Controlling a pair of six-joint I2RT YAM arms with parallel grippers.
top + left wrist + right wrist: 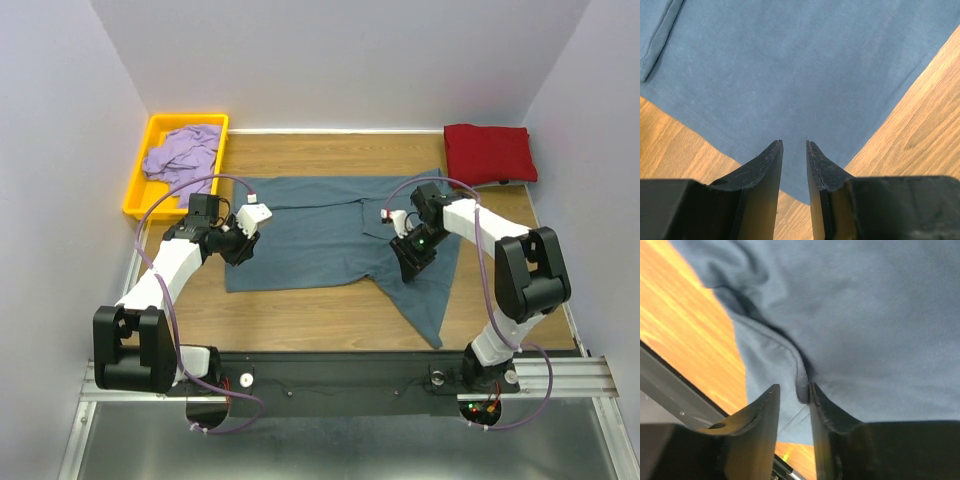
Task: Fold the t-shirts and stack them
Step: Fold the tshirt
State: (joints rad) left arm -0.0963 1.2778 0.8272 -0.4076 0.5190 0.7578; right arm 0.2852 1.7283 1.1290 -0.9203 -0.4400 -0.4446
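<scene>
The blue shirt (320, 225) lies spread on the table (300, 320). The left end effector (794, 145) sits slightly spread over its edge. The right end effector (794, 387) sits open around a fold of it. The red shirt (488, 152) lies folded far right, and the lavender shirt (182, 150) is in the tray (135, 190).

Left arm (165, 265): your links wear white shells between black joint housings.
Right arm (470, 215): you'll see the same white and black, with one green light lit by the wrist.
Cables (170, 200): a pale purple lead loops outside each of your arms.
Wrist camera (255, 215): a small white block sits on your left wrist.
Left gripper (794, 145): you have two matte black fingers tapering to blunt tips, with a seam along each inner edge.
Right gripper (794, 387): your fingers here match, black and slightly scuffed.
Mounting bar (340, 375): your bases are bolted to a black plate on silver rails.
</scene>
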